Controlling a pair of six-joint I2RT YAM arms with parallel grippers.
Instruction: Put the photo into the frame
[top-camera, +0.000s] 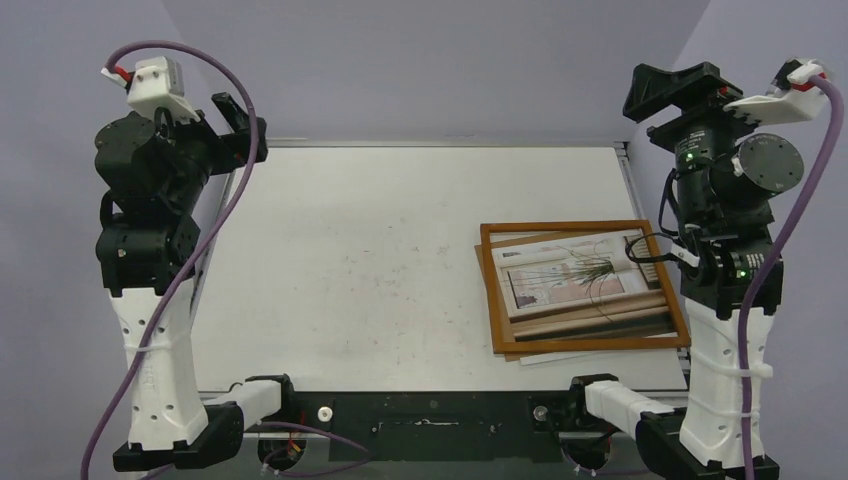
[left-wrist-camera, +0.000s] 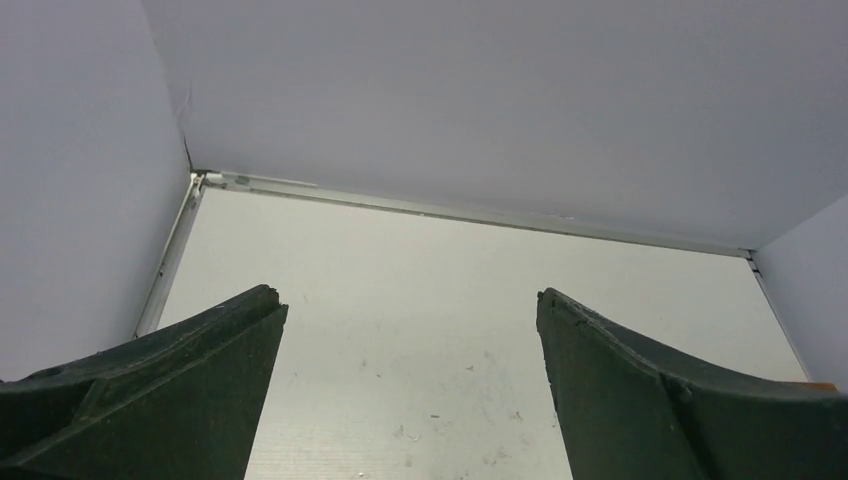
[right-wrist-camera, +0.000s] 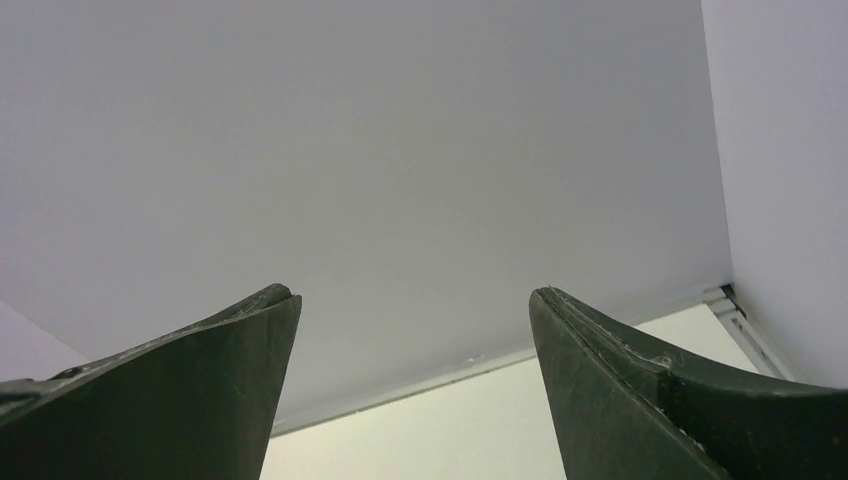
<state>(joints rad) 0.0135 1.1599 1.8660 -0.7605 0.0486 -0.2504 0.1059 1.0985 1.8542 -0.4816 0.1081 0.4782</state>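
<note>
- Plainly, the table (top-camera: 380, 280) carried one cluster only, on its right half near the right arm's base.
- The frame (top-camera: 489, 290) lay flat there, slightly skewed to the table edge.
- The photo (top-camera: 575, 275) lay picture-up within the frame's opening, though pale slivers poked out past the frame's left rail and near-left corner; whether they belonged to the photo I could not tell.
- The left pincer (left-wrist-camera: 410, 300) hung high over the far-left corner, jaws apart, holding nothing.
- The right pincer (right-wrist-camera: 415, 295) was raised likewise, jaws apart and empty.
- Judged so, insertion looked not yet done; the next move called for reaching down and squaring photo to frame.
</note>
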